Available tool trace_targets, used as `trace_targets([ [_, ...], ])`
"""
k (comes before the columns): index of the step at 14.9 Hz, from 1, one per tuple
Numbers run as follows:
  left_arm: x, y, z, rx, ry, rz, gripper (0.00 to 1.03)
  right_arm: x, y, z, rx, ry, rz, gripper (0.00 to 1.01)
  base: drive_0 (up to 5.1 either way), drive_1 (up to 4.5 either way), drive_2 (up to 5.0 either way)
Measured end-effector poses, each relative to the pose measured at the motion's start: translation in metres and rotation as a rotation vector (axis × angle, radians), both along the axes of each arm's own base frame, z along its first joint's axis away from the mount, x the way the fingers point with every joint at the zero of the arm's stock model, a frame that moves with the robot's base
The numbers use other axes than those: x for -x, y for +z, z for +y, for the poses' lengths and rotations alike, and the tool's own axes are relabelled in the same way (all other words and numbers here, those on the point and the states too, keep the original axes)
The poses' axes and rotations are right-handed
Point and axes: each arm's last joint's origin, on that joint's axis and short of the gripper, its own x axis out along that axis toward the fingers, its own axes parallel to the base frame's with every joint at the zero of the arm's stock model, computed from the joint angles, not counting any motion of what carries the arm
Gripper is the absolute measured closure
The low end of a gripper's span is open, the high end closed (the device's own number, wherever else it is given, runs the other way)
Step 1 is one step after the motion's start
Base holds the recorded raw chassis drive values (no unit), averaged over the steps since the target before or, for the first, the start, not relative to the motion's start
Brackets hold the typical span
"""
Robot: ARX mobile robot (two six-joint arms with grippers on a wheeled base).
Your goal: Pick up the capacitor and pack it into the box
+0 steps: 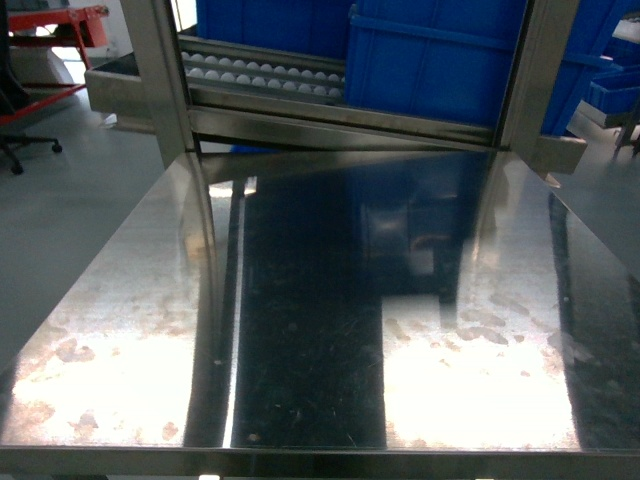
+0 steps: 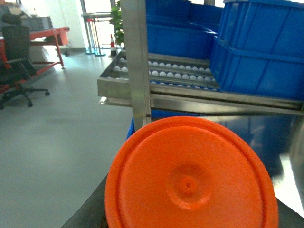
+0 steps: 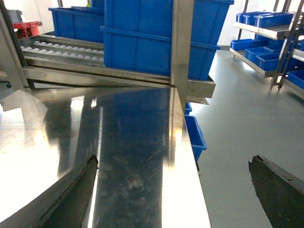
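- Head view looks down on a bare steel bench (image 1: 300, 330); its near edge runs along the bottom of the frame and its left edge slants toward grey floor (image 1: 70, 210). Neither arm shows in this view.
- Two upright steel posts (image 1: 165, 75) stand at the bench's far edge, one left and one right, carrying a sloped roller rack (image 1: 265, 78) behind it.
- The bench top is glossy, scuffed and blotched, mirroring the posts and the blue bins above.
- Large blue bins (image 1: 440, 55) sit on the rack; what is in them cannot be seen.
- Right wrist view shows the bench's right edge, with open floor beyond and a small blue bin (image 3: 195, 137) standing low just beside that edge.
- Further right, shelving (image 3: 270, 42) holds more blue bins, well apart from the bench.
- The right gripper (image 3: 173, 190) has its dark jaws spread wide, nothing between them, hanging over the bench edge.
- Left wrist view is filled low down by a round orange disc (image 2: 190, 178) with a raised centre boss, the capacitor, held in the left jaws.
- Behind the disc stand a steel post, the roller rack and blue bins; to the left, open floor, an office chair (image 2: 19, 71) and a red frame (image 2: 47, 40).
- No pale pink box can be seen in any view.
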Motion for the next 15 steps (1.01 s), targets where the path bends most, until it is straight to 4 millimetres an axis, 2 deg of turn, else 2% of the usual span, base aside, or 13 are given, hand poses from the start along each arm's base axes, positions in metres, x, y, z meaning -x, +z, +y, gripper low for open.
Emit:
trace_targets([
  [2,0.017,-0.028,0.014,0.008,-0.038,0.028,0.58,0.000,0.000,0.000,0.000,0.000,0.000,0.03,0.0,0.00,0.0],
  [4,0.027,-0.039,0.020,0.009,-0.042,0.025,0.58,0.000,0.000,0.000,0.000,0.000,0.000,0.03,0.0,0.00,0.0],
  [10,0.049,-0.061,0.034,0.011,-0.047,0.025,0.58,0.000,0.000,0.000,0.000,0.000,0.000,0.03,0.0,0.00,0.0],
  [12,0.056,-0.065,0.044,0.015,-0.017,0.020,0.59,0.000,0.000,0.000,0.000,0.000,0.000,0.03,0.0,0.00,0.0],
  [15,0.064,-0.073,0.042,0.014,-0.046,0.024,0.59,0.000,0.000,0.000,0.000,0.000,0.000,0.03,0.0,0.00,0.0],
])
